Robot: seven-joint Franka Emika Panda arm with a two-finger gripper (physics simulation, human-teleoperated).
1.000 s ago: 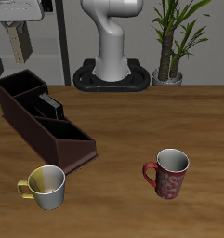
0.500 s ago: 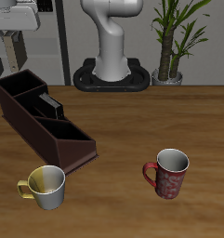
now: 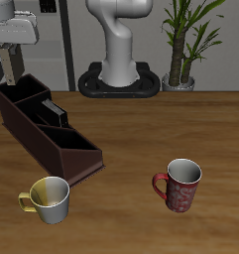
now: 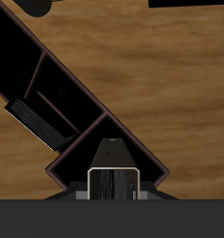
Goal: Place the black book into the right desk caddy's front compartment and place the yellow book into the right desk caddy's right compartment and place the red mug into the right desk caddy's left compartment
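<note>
The right desk caddy (image 3: 83, 149) is a long maroon box lying diagonally on the table. The black book (image 3: 55, 110) stands in its narrow middle section, also seen in the wrist view as the black book (image 4: 37, 127). My gripper (image 3: 10, 58) hangs just above the caddy's tall-walled end, shut on the thin grey-tan yellow book (image 3: 10, 73). In the wrist view the yellow book (image 4: 113, 173) shows edge-on over the tall-end section of the caddy (image 4: 78, 104). The red mug (image 3: 179, 186) stands upright on the table, far from the caddy and nearer the front edge.
A cream mug with a yellow handle (image 3: 48, 198) stands near the caddy's low end by the front edge. The robot base (image 3: 120, 77) and a potted plant (image 3: 184, 50) are at the back.
My gripper has come down with the yellow book, from higher up to just above the caddy's tall end. Both mugs and the black book have stayed put.
</note>
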